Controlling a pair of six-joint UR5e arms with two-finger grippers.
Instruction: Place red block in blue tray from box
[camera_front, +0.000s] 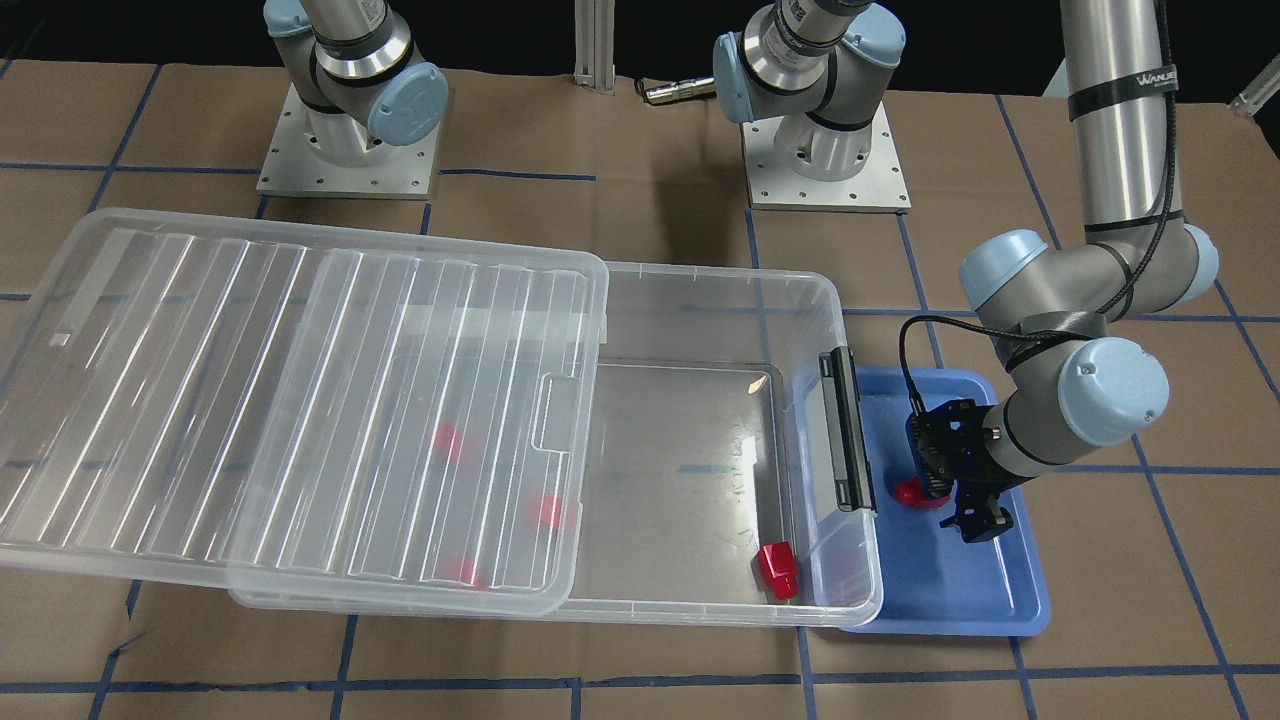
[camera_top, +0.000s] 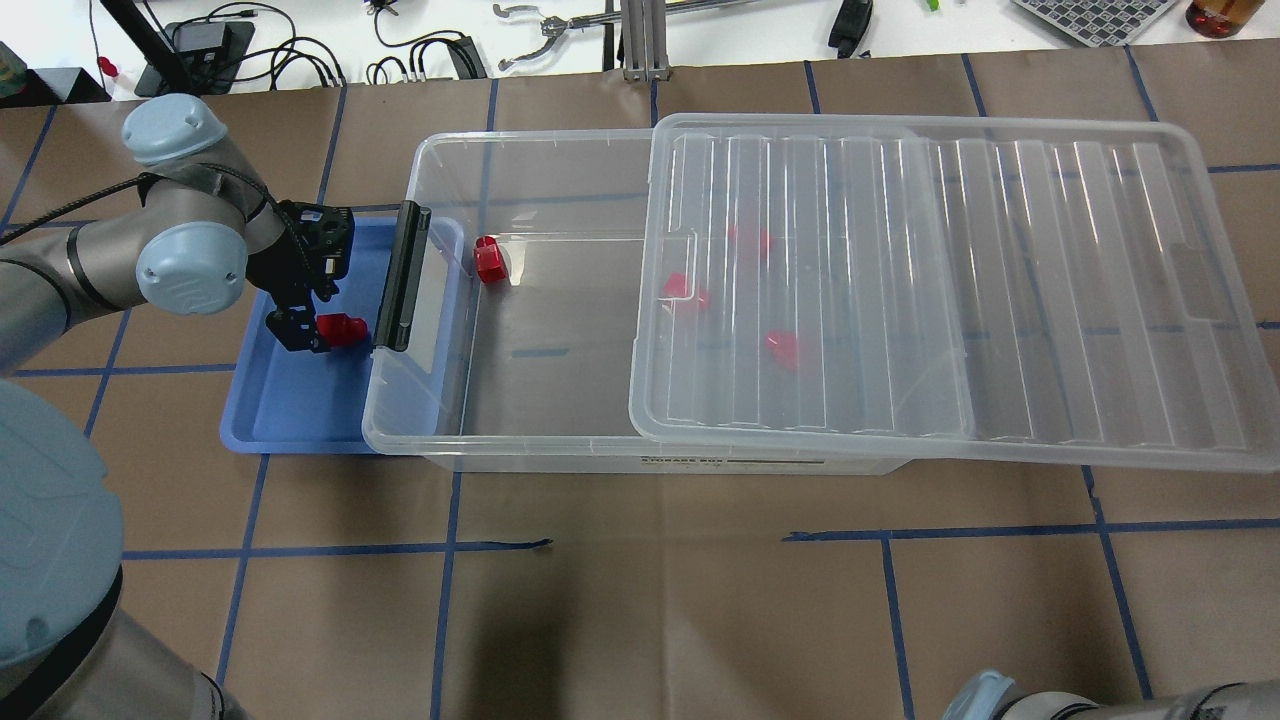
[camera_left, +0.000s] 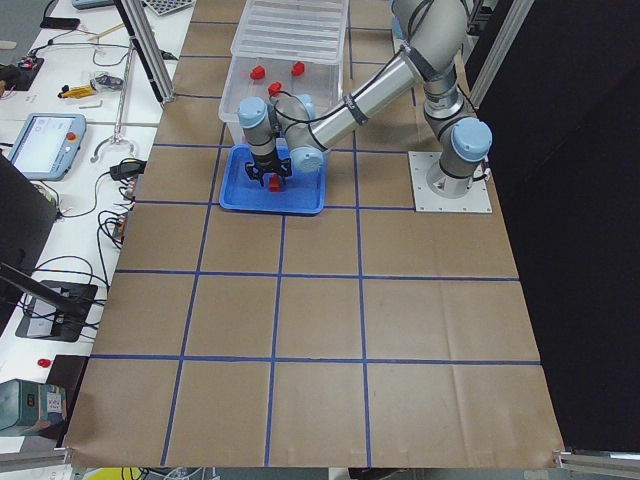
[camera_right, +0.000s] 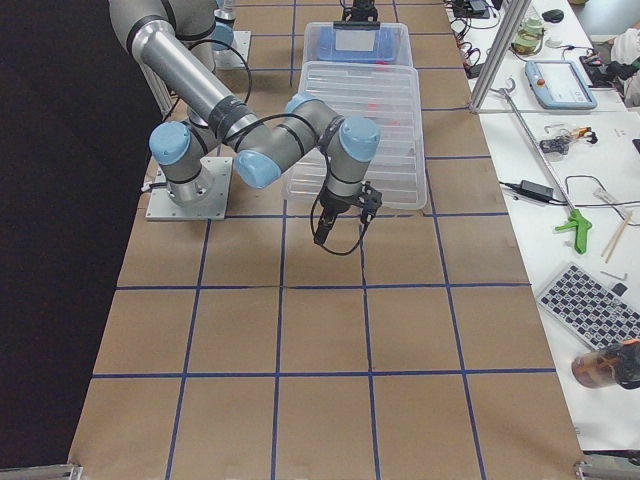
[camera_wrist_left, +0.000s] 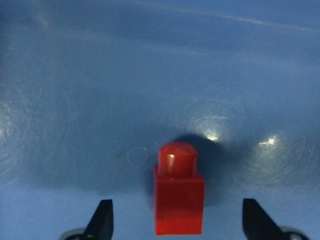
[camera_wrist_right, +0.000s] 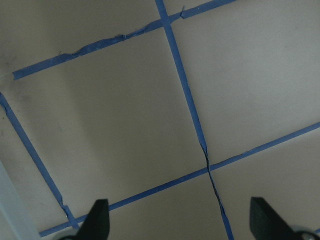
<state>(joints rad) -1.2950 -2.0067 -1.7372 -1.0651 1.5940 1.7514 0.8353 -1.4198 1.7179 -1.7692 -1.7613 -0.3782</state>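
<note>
The blue tray (camera_top: 290, 410) sits at the latch end of the box (camera_top: 440, 150), partly under its rim. One red block (camera_wrist_left: 179, 200) lies on the tray floor, also seen in the overhead view (camera_top: 342, 328). My left gripper (camera_wrist_left: 179, 222) is open just above it, a finger on each side and not touching it; in the front view the gripper (camera_front: 978, 522) hangs over the tray (camera_front: 960, 600). Another red block (camera_top: 490, 260) lies in the box's open part, and three more show blurred under the lid (camera_top: 950, 280). My right gripper (camera_wrist_right: 177, 220) is open and empty.
The black latch bar (camera_top: 400, 275) stands upright between the tray and the box interior. The lid is slid aside and covers the box's far half, overhanging its end. The right gripper hovers over brown paper with blue tape lines (camera_wrist_right: 190, 115), near the box's lidded end.
</note>
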